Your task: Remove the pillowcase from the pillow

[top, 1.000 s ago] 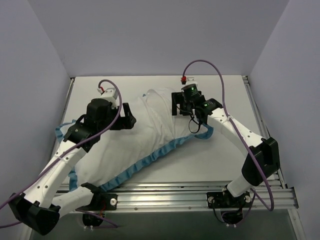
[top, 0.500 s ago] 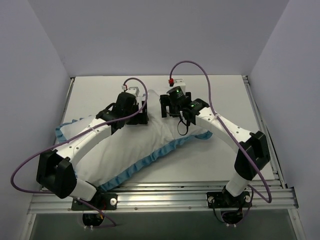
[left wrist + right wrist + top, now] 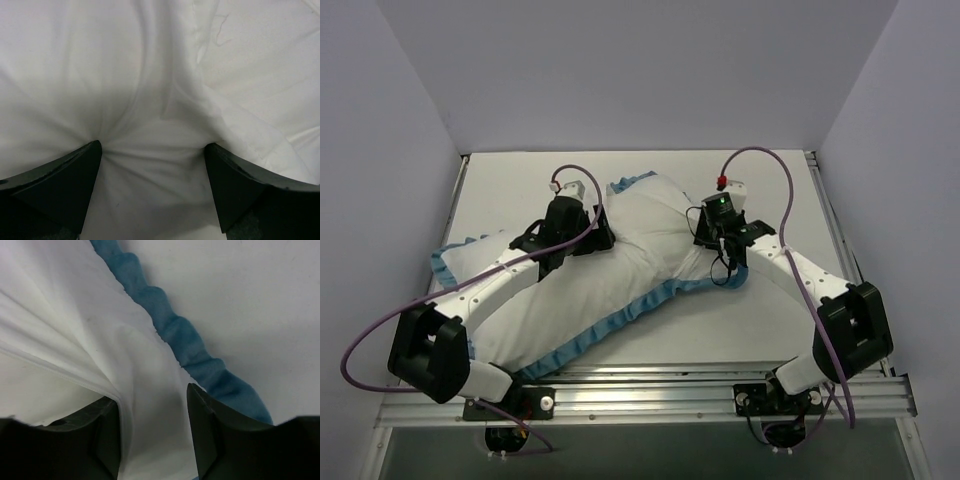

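The pillowcase (image 3: 620,270) lies white back up, slanting across the table, its teal ruffle (image 3: 620,322) along the near edge and at the far corner. The pillow is hidden inside it. My left gripper (image 3: 584,236) presses down on the middle of the case. Its fingers (image 3: 65,185) stand wide apart with puckered white fabric (image 3: 155,150) between them. My right gripper (image 3: 713,226) is at the right edge. Its fingers (image 3: 215,435) are drawn in on a fold of white fabric (image 3: 150,405), with the ruffle (image 3: 190,345) just to the right.
The grey tabletop (image 3: 780,330) shows to the right of and behind the case. White walls close in the left, right and back. A metal rail (image 3: 670,385) runs along the near edge by the arm bases.
The right gripper has moved right, and the white fabric has spread right with it, baring teal ruffle at the far corner. The left gripper has shifted slightly right and down onto the case.
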